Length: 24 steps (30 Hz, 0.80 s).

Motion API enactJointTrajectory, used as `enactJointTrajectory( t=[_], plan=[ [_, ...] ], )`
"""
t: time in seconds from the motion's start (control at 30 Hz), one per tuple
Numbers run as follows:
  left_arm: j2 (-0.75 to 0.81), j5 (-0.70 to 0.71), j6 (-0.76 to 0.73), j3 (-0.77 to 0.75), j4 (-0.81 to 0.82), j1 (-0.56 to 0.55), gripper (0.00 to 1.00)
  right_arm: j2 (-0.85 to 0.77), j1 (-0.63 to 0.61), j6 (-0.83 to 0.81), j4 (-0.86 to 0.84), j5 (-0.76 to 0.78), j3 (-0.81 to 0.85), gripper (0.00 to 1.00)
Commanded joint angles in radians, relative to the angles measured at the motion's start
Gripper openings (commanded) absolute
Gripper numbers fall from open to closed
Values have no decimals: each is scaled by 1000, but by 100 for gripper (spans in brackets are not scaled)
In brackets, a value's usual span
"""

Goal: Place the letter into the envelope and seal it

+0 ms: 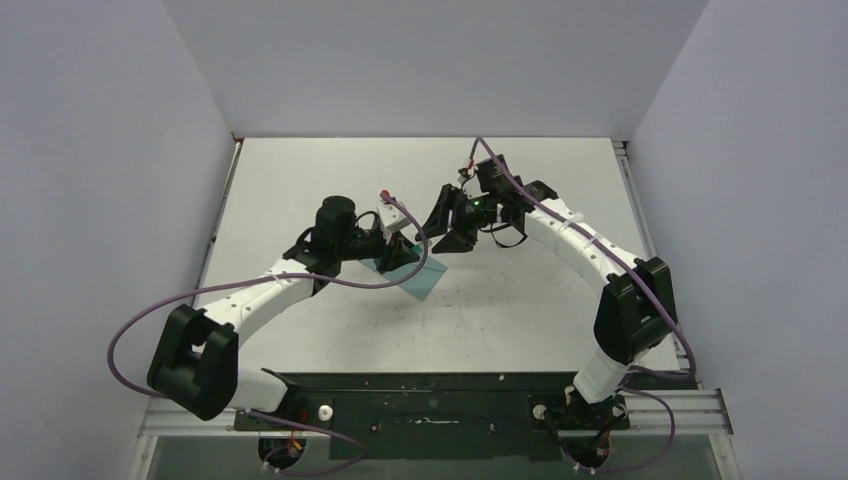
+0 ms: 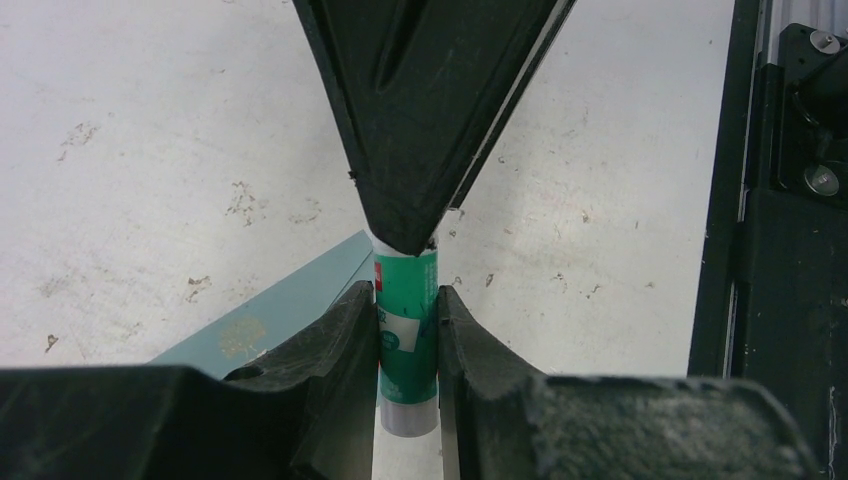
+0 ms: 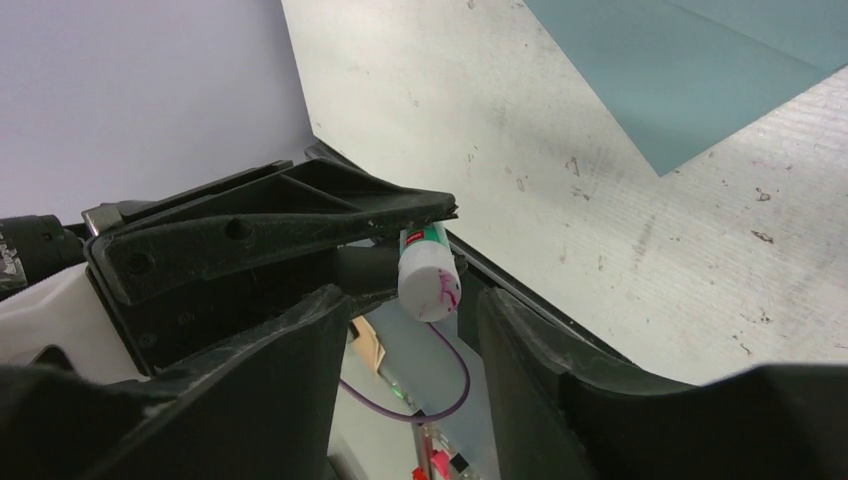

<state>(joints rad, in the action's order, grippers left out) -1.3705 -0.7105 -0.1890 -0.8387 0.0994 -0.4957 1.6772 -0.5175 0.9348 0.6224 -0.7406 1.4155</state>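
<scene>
- **Top external view.** Grey walls (image 1: pixel 120 150) enclose a white table (image 1: pixel 330 180). The left pincer (image 1: pixel 400 250) and right pincer (image 1: pixel 452 232) meet nose to nose near the table's centre. The teal envelope (image 1: pixel 428 276) lies flat at 5 o'clock of the left pincer, partly beneath it. The letter shows in no view, so whether it is already inside the envelope cannot be told.
- **Left wrist view.** Scuffed table surface forms the background. The left pincer is closed narrowly on a green-and-white glue stick (image 2: pixel 405 340), gripping the barrel at about mid-length. One finger of the right pincer descends from 12 o'clock, its tip in front of the stick's far end. An edge of the envelope runs off toward 9 o'clock. Hazard: the barrel is smooth and round, so a push or pull along its axis could slide or twist it out of this grip.
- **Right wrist view.** Table and wall lie behind. The right pincer's jaws stand apart and hold nothing. The stick's white, purple-smeared end sits between them without clear contact, and the envelope lies at 1 o'clock. Hazard: an off-centre closure could knock the stick askew or loose. If that end is bare glue, which cannot be told, it could foul the pads. A dropped stick could mark or shift the envelope below.
</scene>
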Motion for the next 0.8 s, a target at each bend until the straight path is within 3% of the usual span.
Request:
enactJointTrajectory(
  t=[0.0,0.43,0.67,0.77],
  plan=[
    [36,-14,-22,-30,2,-3,0,-60,10,-9,-15,6,6,48],
    [70,-75,-20,0,51,-1,0,-64,23,-6,-10,7,-11,35],
    [71,-66,-12,-1,55,-1,0,-71,21,0,-19,-5,-14,9],
    [70,-55,-11,-10,69,-2,0,-72,6,5,-28,-12,-22,5]
  ],
)
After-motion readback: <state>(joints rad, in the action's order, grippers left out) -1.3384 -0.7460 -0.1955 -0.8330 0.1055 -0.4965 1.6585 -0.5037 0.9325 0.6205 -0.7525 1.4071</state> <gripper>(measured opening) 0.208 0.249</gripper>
